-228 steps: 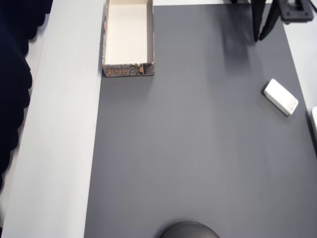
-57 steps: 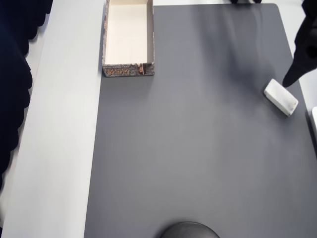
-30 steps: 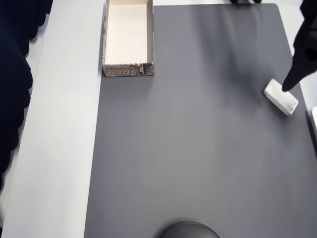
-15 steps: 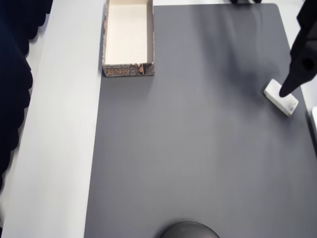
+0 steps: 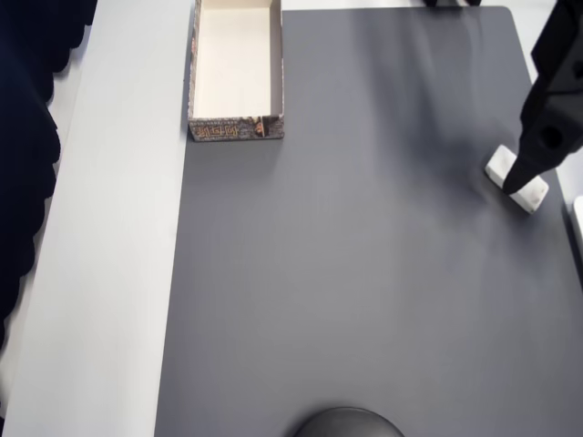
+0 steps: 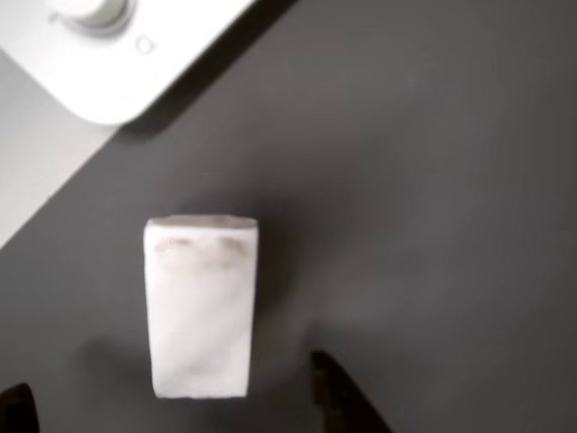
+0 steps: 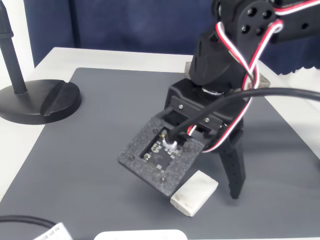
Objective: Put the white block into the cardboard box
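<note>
My gripper (image 6: 171, 410) hung spread wide over the white block (image 5: 529, 191), one fingertip (image 6: 338, 392) on each side of its near end, gripping nothing. The block lay flat on the grey mat (image 5: 346, 273) near its right edge, well apart from the cardboard box (image 5: 236, 129) at far left.

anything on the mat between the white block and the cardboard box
Nothing: in the overhead view the grey mat is bare from the white block to the cardboard box.
</note>
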Tool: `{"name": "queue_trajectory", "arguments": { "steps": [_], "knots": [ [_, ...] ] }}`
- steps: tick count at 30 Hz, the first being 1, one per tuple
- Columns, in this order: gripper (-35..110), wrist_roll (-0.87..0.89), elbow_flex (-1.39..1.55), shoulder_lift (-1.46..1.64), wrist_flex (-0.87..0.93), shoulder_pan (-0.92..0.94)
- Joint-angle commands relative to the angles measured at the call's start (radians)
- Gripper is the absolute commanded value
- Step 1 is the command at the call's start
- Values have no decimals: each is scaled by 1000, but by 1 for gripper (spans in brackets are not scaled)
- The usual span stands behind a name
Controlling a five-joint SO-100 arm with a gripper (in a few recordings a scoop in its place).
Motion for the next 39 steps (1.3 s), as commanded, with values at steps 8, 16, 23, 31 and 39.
{"name": "queue_trajectory", "arguments": {
  "steps": [8,16,23,31,39],
  "knots": [
    [43,15,-23,-15,-9,8],
    [43,26,-29,-31,-25,-2],
    [43,28,-32,-51,-29,-9],
    [44,28,-84,-100,-31,-32],
    [44,17,-84,-104,-31,-34]
  ]
}}
